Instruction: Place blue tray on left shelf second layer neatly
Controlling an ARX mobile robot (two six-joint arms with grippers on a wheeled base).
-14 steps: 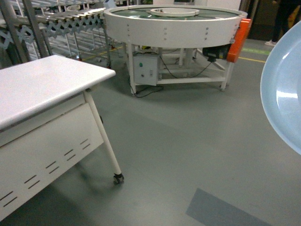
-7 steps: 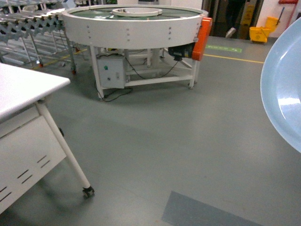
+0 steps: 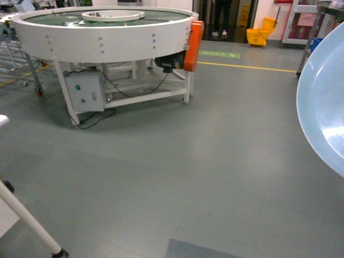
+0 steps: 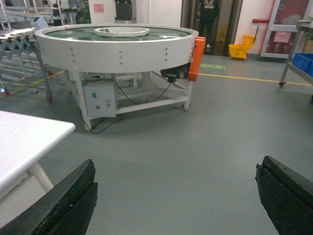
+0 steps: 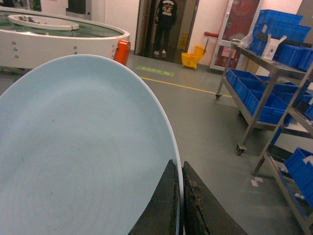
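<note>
The blue tray (image 5: 83, 147) is a pale blue round dish that fills the left of the right wrist view. It is held on edge, and its rim shows at the right border of the head view (image 3: 325, 102). My right gripper (image 5: 178, 164) is shut on the tray's rim, one finger on each face. My left gripper (image 4: 177, 161) is open and wide apart above bare floor, holding nothing. Steel racks (image 5: 266, 93) loaded with dark blue crates stand to the right. Which of them is the left shelf I cannot tell.
A white round conveyor table (image 3: 107, 32) with an orange motor cover stands ahead on the left. A white table's corner (image 4: 24, 142) and its castor leg (image 3: 27, 228) sit near left. A yellow mop bucket (image 3: 259, 36) and a person (image 5: 165, 24) are by the far doorway.
The head view has swung right: the white table has slid almost out at the left, the conveyor has shifted left, and the doorway appears. The tray stays at the right edge.
</note>
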